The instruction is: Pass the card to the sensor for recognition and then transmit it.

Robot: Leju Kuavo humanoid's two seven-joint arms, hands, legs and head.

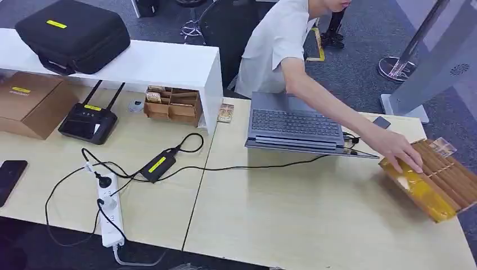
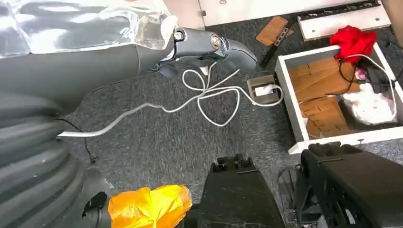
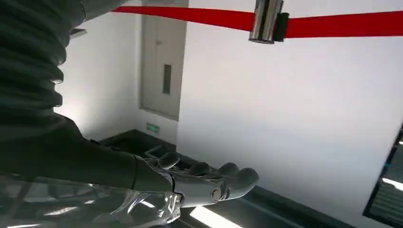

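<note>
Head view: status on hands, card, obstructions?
Left hand, right hand empty, off desk. Card not identifiable. Person's arm across desk, hand on amber-wrapped tray.

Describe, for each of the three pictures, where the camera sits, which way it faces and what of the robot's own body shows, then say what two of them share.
Head view: high on the body, looking forward and down at the table, where a person's hand touches a yellow pack beside a laptop; no robot arm visible.
Left wrist view: behind the left hand, facing the carpet with a white cable.
Right wrist view: behind the right hand, facing a white wall with a red belt.
Shared: both wrist views show an empty hand, away from the table.
</note>
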